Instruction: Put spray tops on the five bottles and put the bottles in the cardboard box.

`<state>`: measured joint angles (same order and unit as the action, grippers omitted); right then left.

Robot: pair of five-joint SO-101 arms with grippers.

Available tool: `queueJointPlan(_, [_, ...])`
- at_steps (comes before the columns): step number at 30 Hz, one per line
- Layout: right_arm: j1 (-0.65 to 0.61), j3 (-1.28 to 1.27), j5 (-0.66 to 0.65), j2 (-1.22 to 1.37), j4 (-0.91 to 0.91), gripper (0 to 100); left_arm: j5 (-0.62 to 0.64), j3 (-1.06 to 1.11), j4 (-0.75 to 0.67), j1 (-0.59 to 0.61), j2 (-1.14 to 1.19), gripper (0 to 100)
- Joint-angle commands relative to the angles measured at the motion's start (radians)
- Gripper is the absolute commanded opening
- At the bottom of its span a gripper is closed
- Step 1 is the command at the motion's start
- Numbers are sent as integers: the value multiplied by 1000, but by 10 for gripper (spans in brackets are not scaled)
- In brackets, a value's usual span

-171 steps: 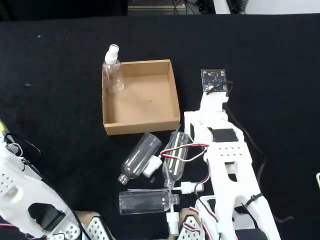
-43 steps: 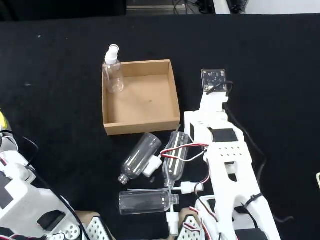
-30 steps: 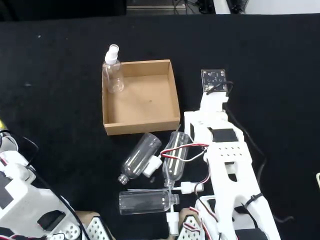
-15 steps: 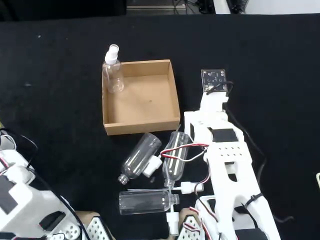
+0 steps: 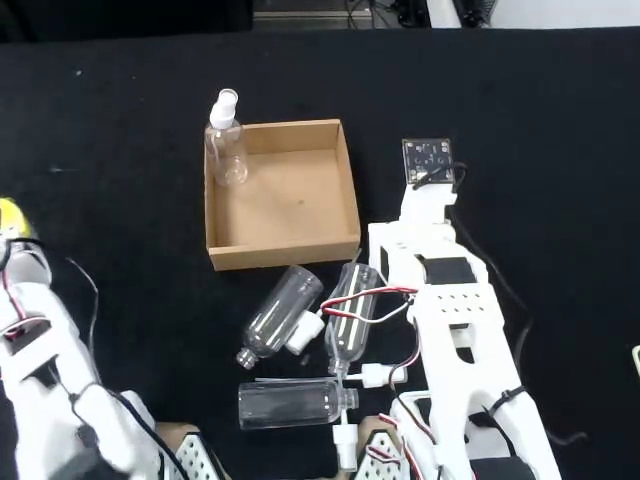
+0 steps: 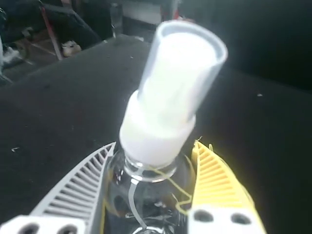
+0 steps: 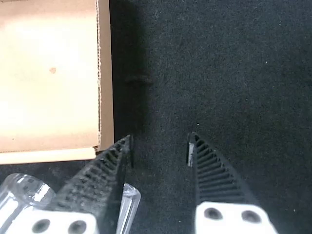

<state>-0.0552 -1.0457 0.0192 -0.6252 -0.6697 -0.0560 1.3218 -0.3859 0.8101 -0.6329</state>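
Grip first: left gripper (image 6: 153, 151) closed on held bottle (image 6: 146, 195), spray top (image 6: 170, 87) fitted and pointing up, far out to left of cardboard box (image 5: 285, 258). Best to keep upright, carry over left wall, lower onto bare box floor, then release. Right gripper (image 7: 158, 144) open, empty, just beside box. Second capped bottle (image 5: 226, 150) standing at far box corner, to be avoided. Three bare bottles (image 5: 283, 312) and loose tops (image 5: 305, 333) lying before near wall, likely outside path.
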Motion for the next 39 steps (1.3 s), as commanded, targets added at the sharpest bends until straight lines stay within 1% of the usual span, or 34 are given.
queueJointPlan(1, [-6, 2, -11, -19, 25, 163, -2, -42, 167, -68, -183, 29])
queueJointPlan(9, [-6, 2, -11, -19, 25, 163, 0, -35, 328, -180, -344, 29])
queueJointPlan(12, [-6, 2, -11, -19, 25, 163, 0, -35, 367, -232, -385, 29])
queueJointPlan(16, [-6, 2, -11, -19, 25, 163, 0, -35, 379, -282, -434, 29])
queueJointPlan(22, [-6, 2, -11, -19, 25, 163, 2, -33, 382, -311, -491, 29])
queueJointPlan(27, [-6, 4, -11, -19, 25, 163, 91, -39, 382, -338, -499, 29])
queueJointPlan(29, [-6, 4, -11, -19, 25, 163, 100, -42, 391, -360, -499, 29])
queueJointPlan(31, [-6, 4, -11, -19, 25, 163, 103, -56, 445, -383, -499, 29])
queueJointPlan(35, [-6, 4, -11, -19, 25, 163, 107, -151, 600, -407, -499, 29])
queueJointPlan(39, [-6, 4, -11, -19, 25, 163, 107, -236, 687, -443, -499, 29])
